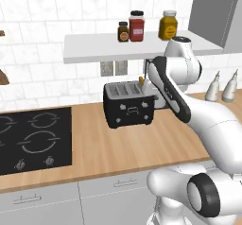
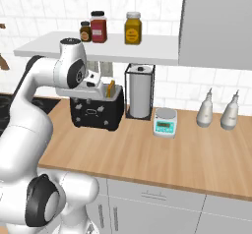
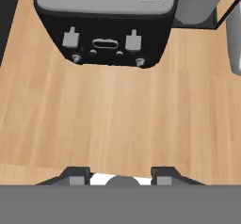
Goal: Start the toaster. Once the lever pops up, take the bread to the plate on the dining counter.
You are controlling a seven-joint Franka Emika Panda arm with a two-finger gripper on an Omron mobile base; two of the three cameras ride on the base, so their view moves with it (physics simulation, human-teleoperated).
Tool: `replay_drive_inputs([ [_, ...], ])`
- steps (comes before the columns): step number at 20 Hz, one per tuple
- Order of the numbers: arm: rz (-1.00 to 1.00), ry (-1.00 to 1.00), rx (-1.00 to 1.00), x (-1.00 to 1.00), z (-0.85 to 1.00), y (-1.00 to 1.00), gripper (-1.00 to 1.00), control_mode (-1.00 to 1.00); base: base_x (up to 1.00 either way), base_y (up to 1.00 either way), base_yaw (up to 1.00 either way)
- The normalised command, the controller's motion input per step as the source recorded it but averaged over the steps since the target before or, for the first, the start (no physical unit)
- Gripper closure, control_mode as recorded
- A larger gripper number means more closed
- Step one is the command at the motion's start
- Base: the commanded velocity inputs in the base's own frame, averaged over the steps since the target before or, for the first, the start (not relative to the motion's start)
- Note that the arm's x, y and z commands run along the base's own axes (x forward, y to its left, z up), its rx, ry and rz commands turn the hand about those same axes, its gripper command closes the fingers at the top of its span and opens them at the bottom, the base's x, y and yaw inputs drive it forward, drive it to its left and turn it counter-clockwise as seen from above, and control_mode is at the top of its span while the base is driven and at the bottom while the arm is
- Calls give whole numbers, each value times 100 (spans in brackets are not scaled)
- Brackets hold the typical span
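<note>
Four slots: we are seeing them in the grey top of the toaster (image 3: 106, 25), which is standing at the top of the hand view, its black front facing the camera.
Bread: we are finding the bread (image 2: 110, 88) standing upright in the end slot, poking above the toaster's top; in the hand view it is a tan sliver at the top edge, right of centre.
Levers: we are noting two grey levers (image 3: 70, 38) on the toaster's front, with small white knobs below them.
Pincer: we are reading the pincer (image 3: 120, 173) as open, its two dark tips standing apart at the bottom of the hand view, nothing between them, bare wood beyond.
Desk: we are looking at a wooden desk (image 1: 118, 148) carrying the toaster, with a black hob (image 1: 33, 139) at the left of the left base view.
Neighbours: we are seeing a paper towel holder (image 2: 139, 98) just right of the toaster in the right base view, then a small scale (image 2: 164, 121), then two pale bottles (image 2: 205, 111) further right.
Shelf: we are counting three jars (image 1: 137, 26) on the white shelf (image 1: 94, 49) above the toaster.
</note>
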Motion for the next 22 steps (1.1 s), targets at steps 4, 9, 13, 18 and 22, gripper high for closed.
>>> replay_drive_inputs([
  [4, 0, 0, 0, -3, 0, 0, -100, -100, 0, 0, 0],
  [9, -3, -2, 0, -5, -17, -29, -100, -100, 0, 0, 0],
  [13, -18, 0, 5, 0, -31, -53, -100, -100, 0, 0, 0],
  [18, -15, -5, 6, 8, -26, -20, -100, -100, 0, 0, 0],
  [22, -5, -12, 4, 36, -22, 0, -100, -100, 0, 0, 0],
])
